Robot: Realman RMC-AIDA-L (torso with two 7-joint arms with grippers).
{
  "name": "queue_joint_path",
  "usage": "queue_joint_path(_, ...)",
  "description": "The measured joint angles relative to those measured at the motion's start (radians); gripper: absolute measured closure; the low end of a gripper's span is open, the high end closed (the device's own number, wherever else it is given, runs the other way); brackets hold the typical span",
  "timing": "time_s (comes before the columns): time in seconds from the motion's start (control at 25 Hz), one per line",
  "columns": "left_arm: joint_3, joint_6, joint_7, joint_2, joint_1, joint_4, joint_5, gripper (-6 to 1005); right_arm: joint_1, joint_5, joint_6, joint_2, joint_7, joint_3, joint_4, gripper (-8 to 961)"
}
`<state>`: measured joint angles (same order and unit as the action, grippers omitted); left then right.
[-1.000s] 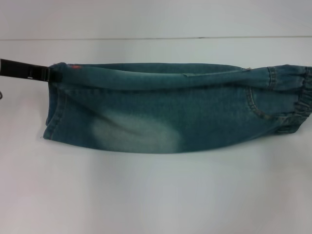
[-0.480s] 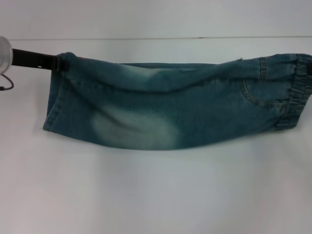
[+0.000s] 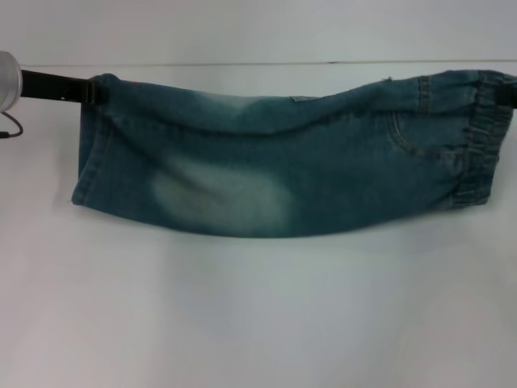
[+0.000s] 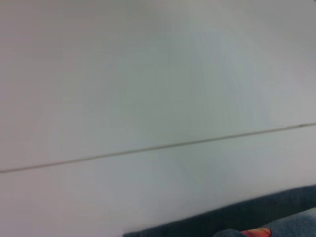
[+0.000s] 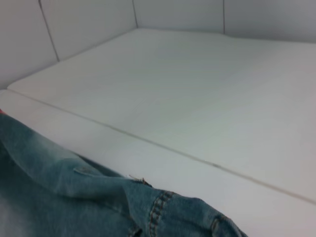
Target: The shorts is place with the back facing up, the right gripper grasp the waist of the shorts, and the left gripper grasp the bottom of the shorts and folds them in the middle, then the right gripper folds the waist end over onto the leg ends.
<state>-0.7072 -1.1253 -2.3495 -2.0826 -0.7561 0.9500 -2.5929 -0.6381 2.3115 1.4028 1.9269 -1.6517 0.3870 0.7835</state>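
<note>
The shorts [image 3: 275, 166] hung stretched across the middle of the head view, folded lengthwise, running nearly edge to edge. The left gripper [image 3: 87, 90] was at the upper left of the frame, its black prongs pinched shut on the top corner of the bottom of the shorts [image 3: 93, 153], with the silver wrist poking in at the frame edge. Over at the upper right edge, the right gripper [image 3: 507, 94] was barely in frame, just a dark sliver against the waist [image 3: 485, 137], so I couldn't tell how its fingers stood. The top edge of the denim sagged a little between the two ends, and the lower fold sat on or just above the white worktop [image 3: 258, 315]; hard to say which.

Loads of open room: the worktop was bare in front of the shorts all the way to the lower edge of the frame, and a thin seam line ran across it behind them.

Material-wise it's blue-green washed denim with a big pale faded patch at lower left of centre, a stitched hem on the left end, a curved pocket seam toward the right, and the ruched elastic band bunched at the far right. The left wrist view caught just a bit of orange print [image 4: 256, 232] at its lower edge.
</note>
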Motion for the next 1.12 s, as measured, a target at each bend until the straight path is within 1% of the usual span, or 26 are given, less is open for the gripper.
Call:
queue_joint_path(0.12,-0.004,0.041,0.005,0.004,-0.004,-0.010,0.000,917,-0.030,-0.012,-0.051,-0.001,0.019,0.019,-0.029,763)
queue_joint_path(0.2,-0.014,0.075,0.006,0.011,-0.004,-0.019,0.000,909,-0.053,-0.013,-0.101,-0.001,0.025,0.035,-0.051,758)
queue_joint_path(0.24,-0.021,0.090,0.006,0.018,-0.006,-0.028,0.000,905,-0.063,-0.013,-0.127,-0.001,0.024,0.044,-0.060,756)
queue_joint_path(0.32,-0.027,0.100,0.007,0.028,-0.009,-0.041,0.002,897,-0.082,-0.006,-0.186,-0.001,0.008,0.085,-0.077,750)
queue_joint_path(0.44,-0.029,0.098,0.005,0.032,-0.011,-0.042,0.000,885,-0.096,0.021,-0.243,-0.001,-0.046,0.174,-0.081,743)
queue_joint_path(0.48,-0.029,0.097,0.004,0.032,-0.012,-0.041,0.000,881,-0.098,0.024,-0.250,0.000,-0.060,0.192,-0.081,740)
queue_joint_path(0.56,-0.030,0.082,-0.001,0.035,-0.016,-0.041,-0.001,873,-0.100,0.028,-0.256,0.000,-0.081,0.221,-0.078,702)
queue_joint_path(0.92,-0.041,-0.012,-0.012,0.056,-0.040,-0.065,-0.002,507,-0.092,0.034,-0.250,-0.002,-0.109,0.245,-0.070,530)
queue_joint_path(1.0,-0.041,-0.011,-0.019,0.056,-0.041,-0.067,-0.003,430,-0.090,0.034,-0.241,-0.007,-0.121,0.245,-0.069,430)
queue_joint_path(1.12,-0.041,-0.007,-0.025,0.054,-0.041,-0.068,-0.003,359,-0.086,0.035,-0.221,-0.017,-0.140,0.245,-0.068,280)
